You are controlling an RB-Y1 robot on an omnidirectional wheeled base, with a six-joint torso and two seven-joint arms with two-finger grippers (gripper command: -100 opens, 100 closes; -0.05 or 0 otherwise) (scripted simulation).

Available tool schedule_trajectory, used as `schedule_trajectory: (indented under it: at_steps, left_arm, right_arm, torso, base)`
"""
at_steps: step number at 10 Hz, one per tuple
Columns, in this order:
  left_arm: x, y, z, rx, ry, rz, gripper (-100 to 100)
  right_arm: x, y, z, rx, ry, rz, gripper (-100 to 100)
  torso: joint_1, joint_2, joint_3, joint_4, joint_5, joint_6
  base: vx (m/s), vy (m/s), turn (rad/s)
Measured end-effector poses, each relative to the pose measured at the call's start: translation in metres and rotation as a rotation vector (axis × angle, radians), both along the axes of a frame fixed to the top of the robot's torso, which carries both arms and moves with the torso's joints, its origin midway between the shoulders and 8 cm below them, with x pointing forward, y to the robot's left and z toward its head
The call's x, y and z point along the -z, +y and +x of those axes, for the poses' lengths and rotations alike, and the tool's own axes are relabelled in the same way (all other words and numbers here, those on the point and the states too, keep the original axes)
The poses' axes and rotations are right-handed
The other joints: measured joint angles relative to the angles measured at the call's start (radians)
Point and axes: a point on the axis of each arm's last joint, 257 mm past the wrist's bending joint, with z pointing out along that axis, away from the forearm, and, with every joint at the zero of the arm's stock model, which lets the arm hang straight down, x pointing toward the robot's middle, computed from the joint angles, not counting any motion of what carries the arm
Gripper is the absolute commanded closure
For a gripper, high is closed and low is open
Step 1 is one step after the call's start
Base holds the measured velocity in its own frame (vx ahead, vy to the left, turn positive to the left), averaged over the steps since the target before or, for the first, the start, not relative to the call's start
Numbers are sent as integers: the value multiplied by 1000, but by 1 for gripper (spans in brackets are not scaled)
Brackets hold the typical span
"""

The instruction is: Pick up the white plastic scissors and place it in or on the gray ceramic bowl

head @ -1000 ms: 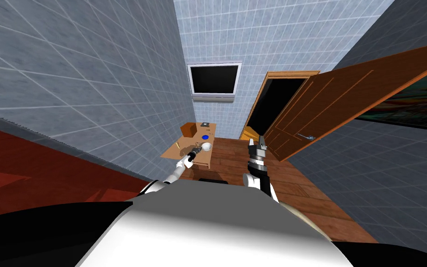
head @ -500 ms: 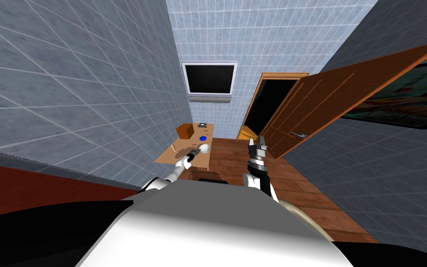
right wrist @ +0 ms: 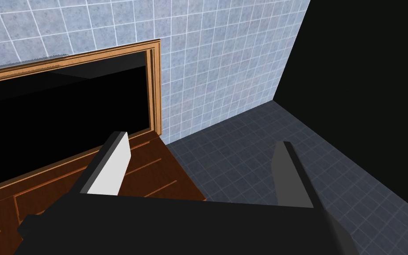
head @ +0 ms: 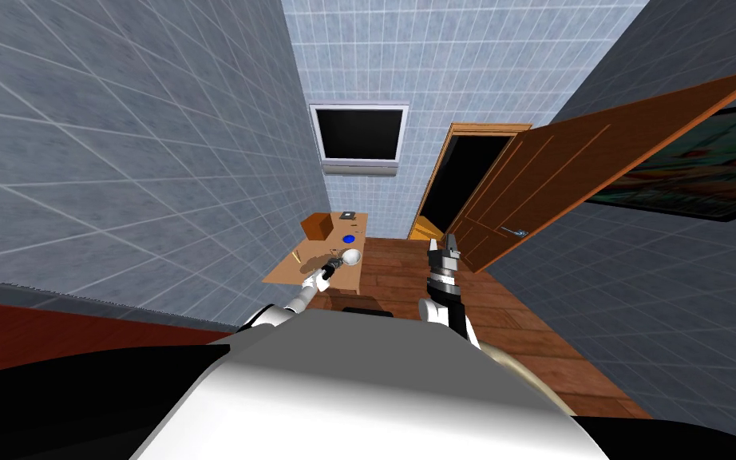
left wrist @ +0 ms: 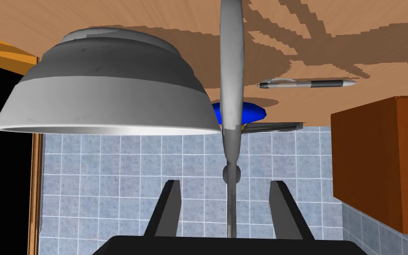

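Though partly open, left tool astride scissors.

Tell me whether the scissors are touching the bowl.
Cannot tell. In the left wrist view the scissors meet the rim of the bowl in outline, but nothing shows their depth; in the head view both are too small to judge.
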Motion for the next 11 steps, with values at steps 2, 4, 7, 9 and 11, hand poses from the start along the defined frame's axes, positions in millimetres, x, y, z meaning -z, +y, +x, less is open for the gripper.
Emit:
schedule_trajectory:
  at_steps: [2,4,7,9,11]
  left_arm:
    - [0,0,0,0,0,1,100]
    - [0,0,0,0,0,1,0]
    - [0,0,0,0,0,1,100]
    - [-7,0,3,7,-20,-26,100]
    - [-13,-1,6,13,-40,-49,100]
  right_arm:
    - [0,0,0,0,0,0,0]
    - [0,0,0,0,0,0,0]
    - [0,0,0,0,0,0,0]
    - [0,0,0,0,0,0,0]
    - [0,0,0,0,0,0,0]
  torso:
    - [0,-1,-1,0,1,0]
    - [0,-1,-1,-1,1,0]
    - [0,-1,-1,0,1,0]
    - [0,2,1,1,1,1]
    - [0,2,2,2,1,1]
  base:
    - [0,0,0]
    - [0,0,0]
    - [-9,-1,0]
    - [-38,5,6]
    - [-11,2,15]
